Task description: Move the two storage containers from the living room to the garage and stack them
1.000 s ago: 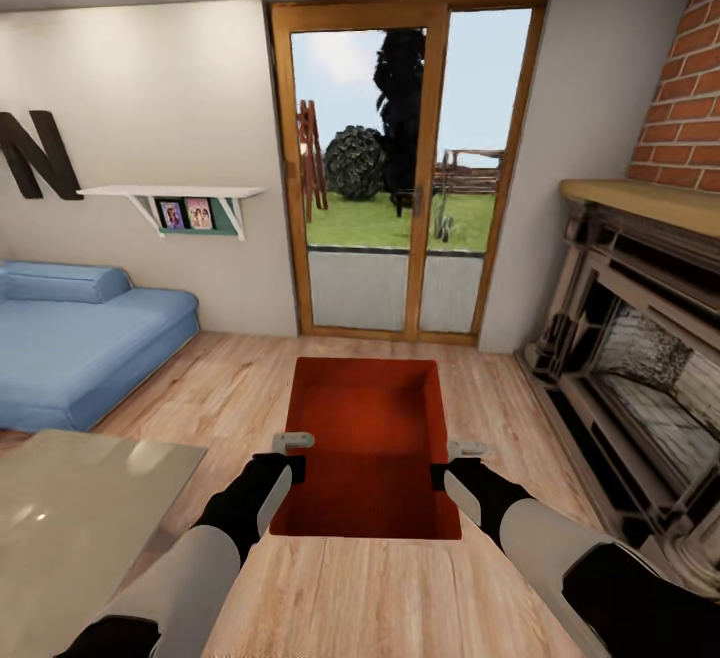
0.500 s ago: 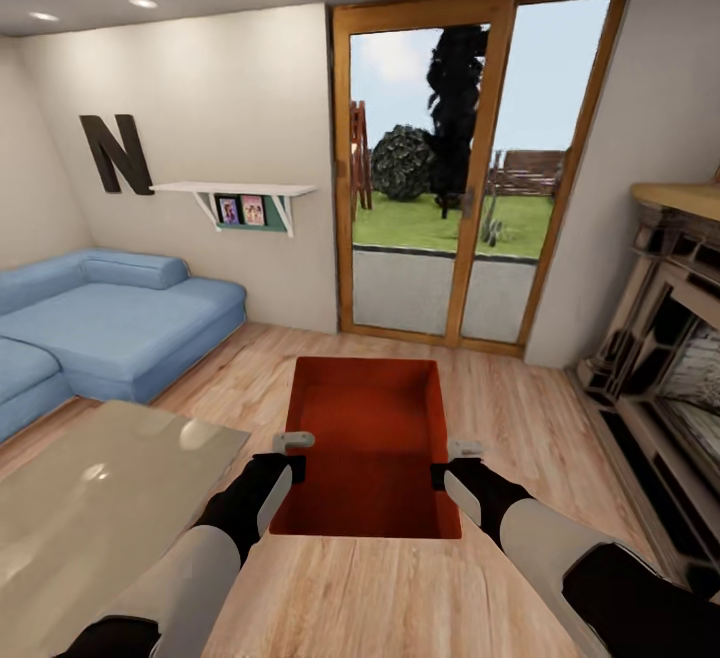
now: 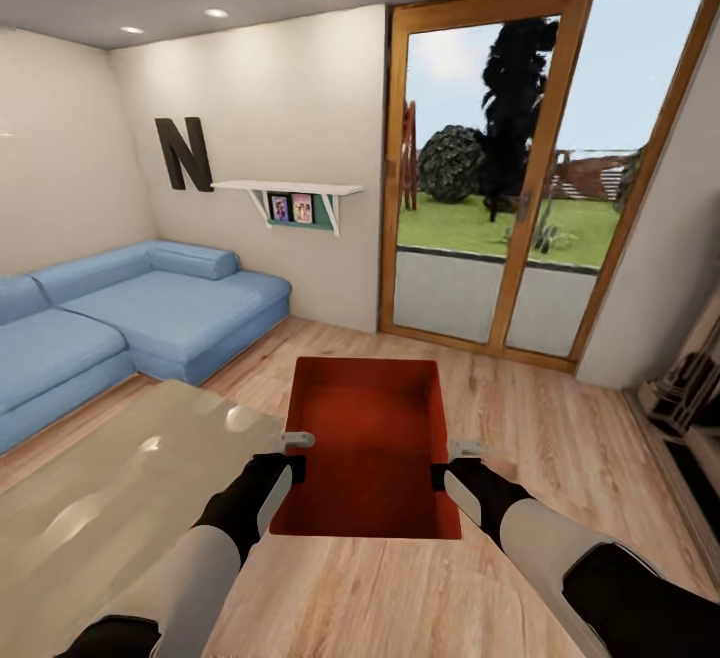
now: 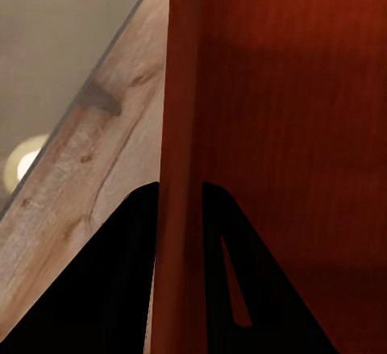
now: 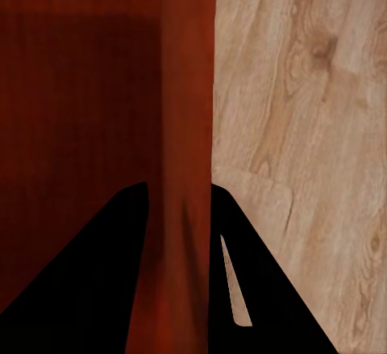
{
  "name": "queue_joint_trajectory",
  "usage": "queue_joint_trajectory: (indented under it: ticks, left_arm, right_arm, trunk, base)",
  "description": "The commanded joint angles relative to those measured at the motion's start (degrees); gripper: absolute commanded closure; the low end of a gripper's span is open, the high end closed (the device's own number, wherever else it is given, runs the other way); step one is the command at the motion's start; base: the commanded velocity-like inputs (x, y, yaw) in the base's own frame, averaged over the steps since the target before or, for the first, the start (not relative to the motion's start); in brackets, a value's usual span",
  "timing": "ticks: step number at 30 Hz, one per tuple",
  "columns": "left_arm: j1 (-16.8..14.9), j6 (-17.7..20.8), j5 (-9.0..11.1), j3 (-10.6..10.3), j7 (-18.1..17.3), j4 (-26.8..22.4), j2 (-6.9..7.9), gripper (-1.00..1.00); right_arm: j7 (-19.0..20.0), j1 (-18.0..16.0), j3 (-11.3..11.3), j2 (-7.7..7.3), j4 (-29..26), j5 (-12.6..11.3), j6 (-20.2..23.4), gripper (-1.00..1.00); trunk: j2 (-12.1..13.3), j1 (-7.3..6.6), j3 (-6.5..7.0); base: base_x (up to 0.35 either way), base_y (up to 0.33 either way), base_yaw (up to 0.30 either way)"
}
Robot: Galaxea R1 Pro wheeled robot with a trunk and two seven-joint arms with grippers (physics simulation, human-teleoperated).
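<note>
1. 1 storage container (image 3: 365, 438) hangs between my 2 arms, straight ahead at 12 o'clock, open top up, above the light wood plank flooring (image 3: 540, 418) of the living room.
2. My left pincer (image 3: 296, 451) is clamped on the container's left long wall; in the left wrist view my dark fingers (image 4: 105, 289) sit 1 on each side of the orange-red wall (image 4: 179, 168).
3. My right pincer (image 3: 450, 460) is closed on the right long wall in the same way; the right wrist view has the wall (image 5: 187, 128) running up between the 2 black fingers (image 5: 266, 289), the bin's inside on one side and wood planks (image 5: 306, 128) on the other.
4. A glossy beige counter (image 3: 110, 498) lies at about 9 o'clock, just beside my left forearm; its edge also appears past the wall in the left wrist view.
5. A light blue sofa (image 3: 150, 303) stands at 10 o'clock against the walls.
6. Above it on the wall are a dark letter N (image 3: 183, 152) and a white shelf (image 3: 288, 188) with 2 small pictures under it.
7. A wood-framed glass door (image 3: 530, 178) at 1 o'clock looks out on grass and trees.
8. Part of a fireplace surround (image 3: 690, 398) is at 3 o'clock.
</note>
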Motion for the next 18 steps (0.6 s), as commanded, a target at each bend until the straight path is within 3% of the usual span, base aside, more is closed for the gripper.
queue_joint_trajectory:
  ticks: [1,18]
  left_arm:
    - [-0.02,0.48,0.83,-0.52,0.62,1.64,0.08,1.0]
    - [-0.01,0.47,0.78,-0.52,0.66,1.64,0.08,1.0]
  right_arm:
    - [-0.24,-0.1,-0.21,-0.27,-0.22,0.95,-3.59,1.0]
    - [-0.24,-0.1,-0.21,-0.27,-0.22,0.95,-3.6,1.0]
  trunk:
    - [-0.14,0.04,-0.13]
    - [-0.14,0.04,-0.13]
  base:
    - [0.0,0.0,0.3]
    - [0.0,0.0,0.3]
